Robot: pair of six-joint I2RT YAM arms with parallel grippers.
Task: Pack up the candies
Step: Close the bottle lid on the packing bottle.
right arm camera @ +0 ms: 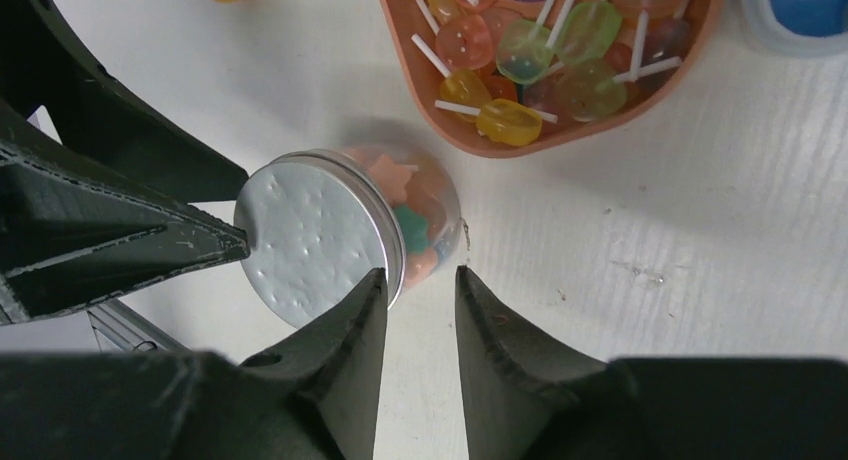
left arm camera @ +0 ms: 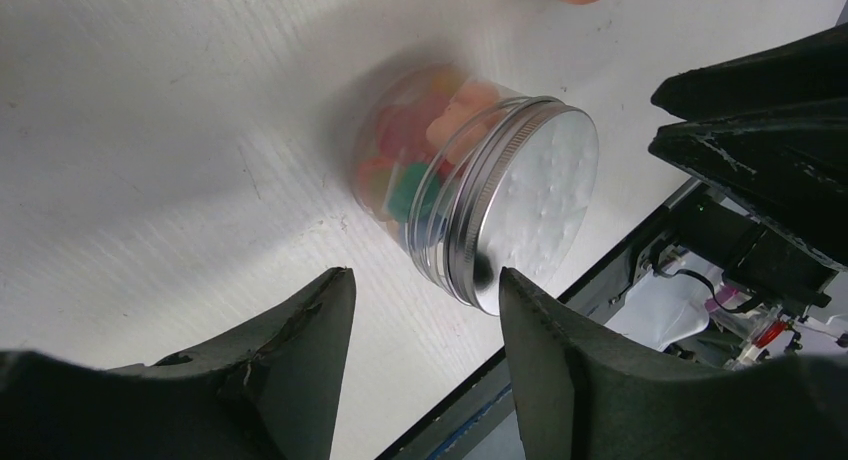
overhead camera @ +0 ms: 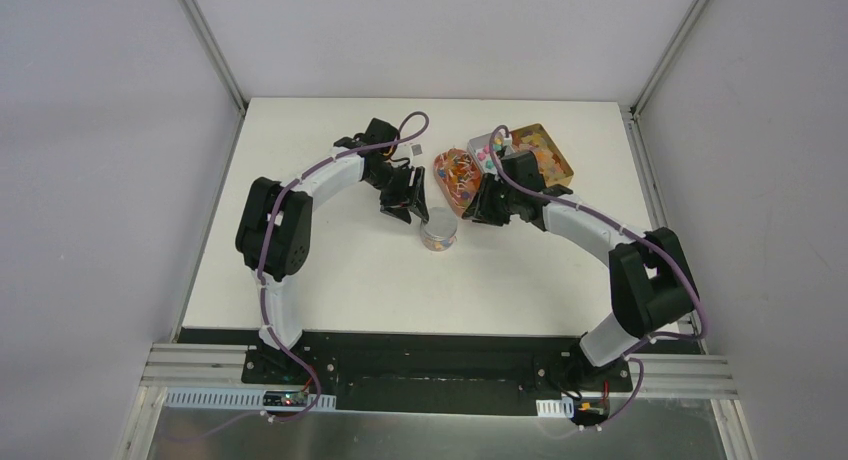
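A clear jar (overhead camera: 439,231) with a silver screw lid stands upright near the middle of the white table (overhead camera: 330,275). Its lid is on, and the candies (left arm camera: 405,155) show through the wall as a blur of orange, red and green.

Your left claw (left arm camera: 420,280) hangs just left of the jar, its fingers partly open and holding nothing. Your right claw (right arm camera: 420,277) hangs just right of it with only a narrow gap between its fingers, and that gap is bare.

Just beyond the jar lies a salmon-coloured tray (right arm camera: 470,138) of lollipops. To its far right sits a gold tin (overhead camera: 547,150) of mixed sweets.
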